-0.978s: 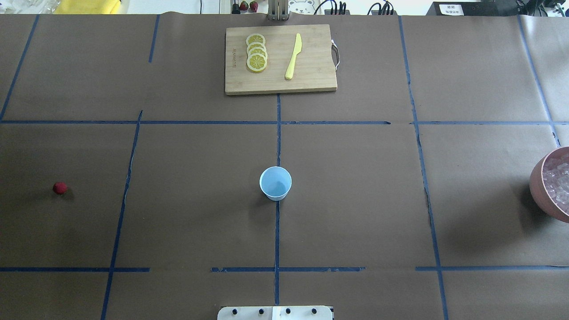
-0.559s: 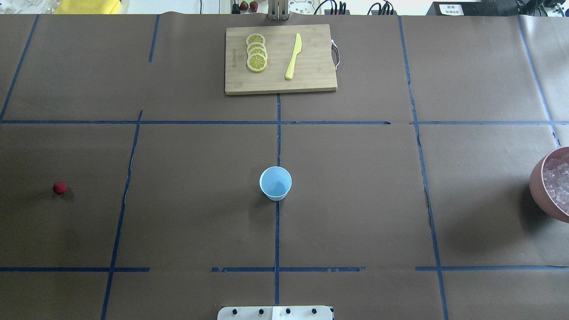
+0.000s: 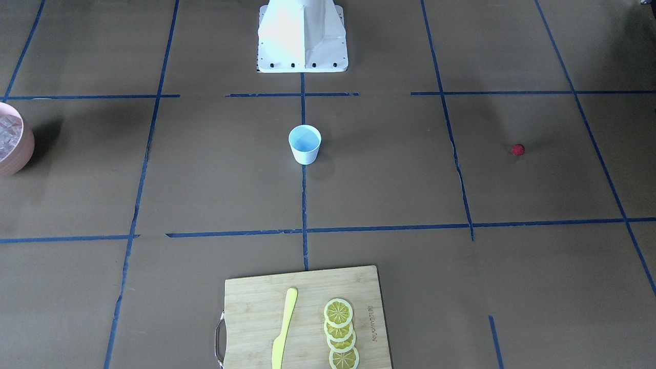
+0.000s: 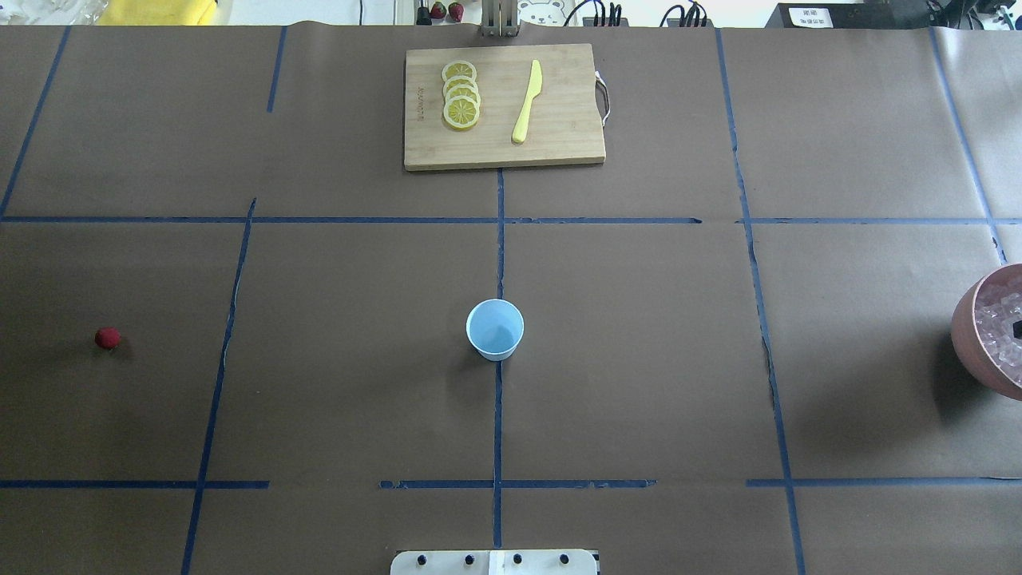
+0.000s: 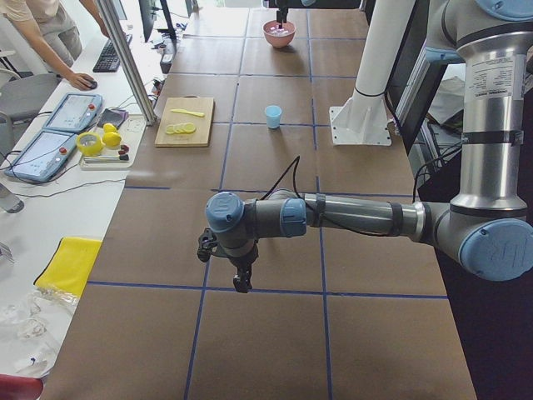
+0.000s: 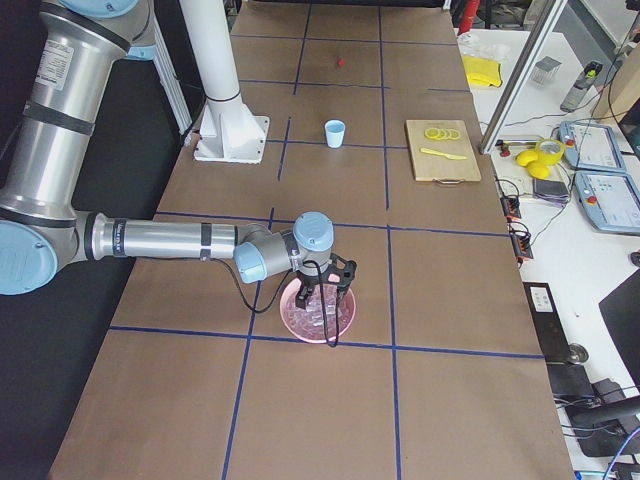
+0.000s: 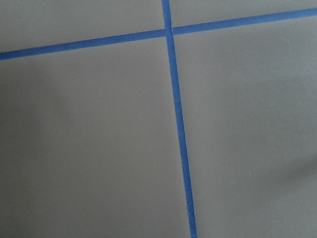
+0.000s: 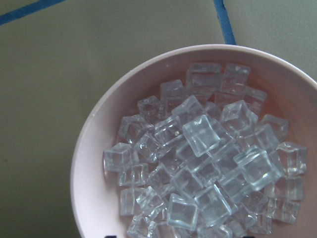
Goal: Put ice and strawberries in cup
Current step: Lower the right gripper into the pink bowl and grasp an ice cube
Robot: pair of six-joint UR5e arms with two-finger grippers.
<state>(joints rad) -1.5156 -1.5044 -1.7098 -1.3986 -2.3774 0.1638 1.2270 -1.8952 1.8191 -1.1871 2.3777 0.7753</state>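
Note:
The white cup (image 4: 495, 329) with a pale blue inside stands upright at the table's middle, also in the front view (image 3: 305, 144). One small red strawberry (image 4: 107, 338) lies far left on the table. Ice cubes (image 8: 208, 158) fill a pink bowl (image 4: 970, 335) at the right edge. My right gripper (image 6: 322, 305) hangs just above the ice; two dark tips far apart at the wrist view's bottom edge show it open. My left gripper (image 5: 241, 283) hangs over bare table, well short of the strawberry; I cannot tell whether it is open or shut.
A wooden cutting board (image 4: 559, 144) with several lemon slices (image 4: 461, 94) and a yellow knife (image 4: 527, 101) lies at the far middle. The robot's white base (image 3: 302, 36) stands in front of the cup. A person (image 5: 50, 33) leans over a side bench.
A small black tip of my right gripper has come into the overhead view over the ice bowl at the right edge. Cup and strawberry have not moved.

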